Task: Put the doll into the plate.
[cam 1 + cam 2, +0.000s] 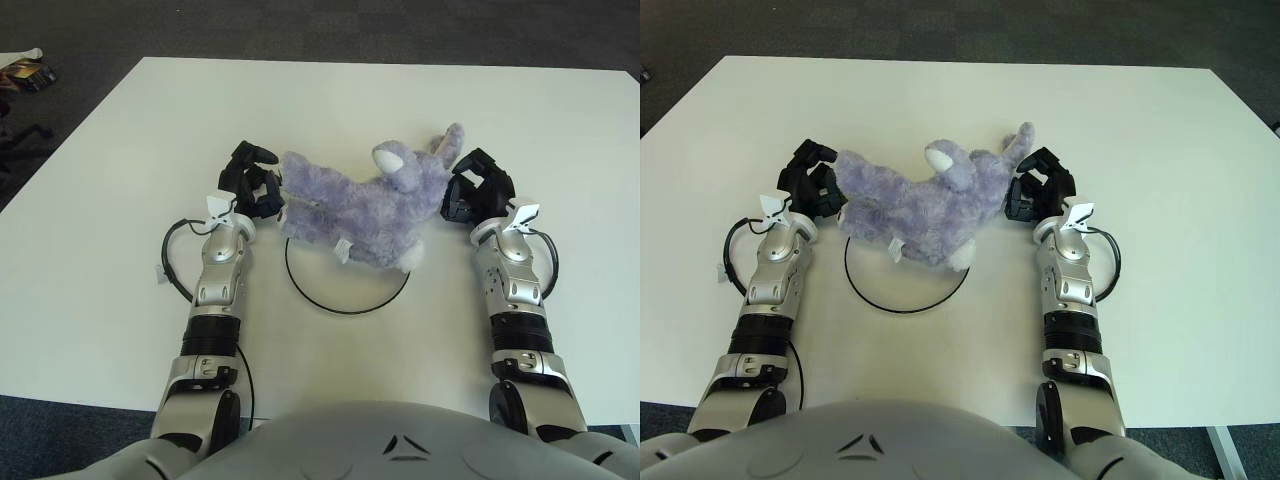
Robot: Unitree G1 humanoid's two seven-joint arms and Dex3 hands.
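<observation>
A fuzzy lavender plush doll with white patches; a black-rimmed white plate; a plain white table; dark grey floor.

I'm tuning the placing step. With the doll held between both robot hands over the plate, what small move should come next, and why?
Probably lower both hands a little, together. The left robot hand and right robot hand press the purple plush doll from either end, and it already covers the far part of the black-rimmed plate, so setting it down, then letting go, seems the fitting step.
</observation>
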